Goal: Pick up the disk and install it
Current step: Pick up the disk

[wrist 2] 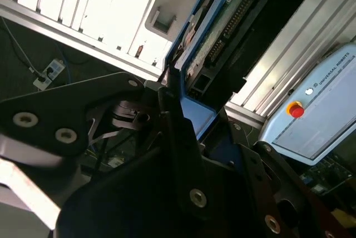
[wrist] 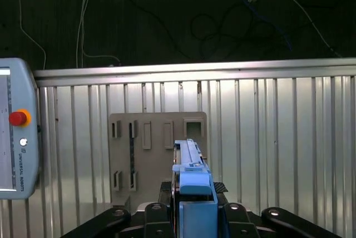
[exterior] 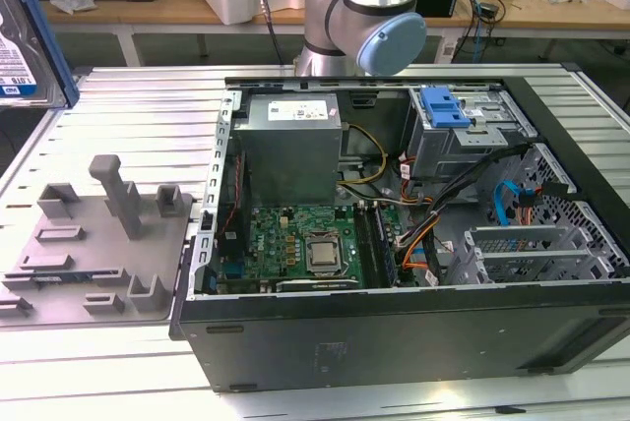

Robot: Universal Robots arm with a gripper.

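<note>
Disk (wrist: pixel 192 168) sat edge-on in the first wrist view, its blue carrier bracket (wrist: pixel 194 191) pinched between the black fingers of the gripper (wrist: pixel 196 213), which looked clamped on it from both sides. The second wrist view showed the same hold, with one finger (wrist 2: pixel 178 138) pressed against the blue frame. In the exterior view the labelled face of the disk (exterior: pixel 18 42) showed at the far edge on the exterior view's left, lifted off the slatted table (exterior: pixel 138 116) and well apart from the open computer case (exterior: pixel 394 332). The grey holder tray (exterior: pixel 98 244), with its pegs and slots, lay on the table beneath the wrist. Inside the case stood the drive cage (exterior: pixel 463 146) with its blue latch piece (exterior: pixel 445 106), near the power-supply box (exterior: pixel 290 150). Loose cables (exterior: pixel 433 229) draped just below the cage. Risk, as judged: the hold was on a narrow plastic edge, so the disk could pivot or slip between the fingers if the arm (exterior: pixel 364 18) swung sharply. A tilted disk would likely catch the cage rails and jam rather than slide home. Cables near the cage could snag the bracket or get trapped behind it. The latch piece, if it sat in the path, could block entry.
</note>
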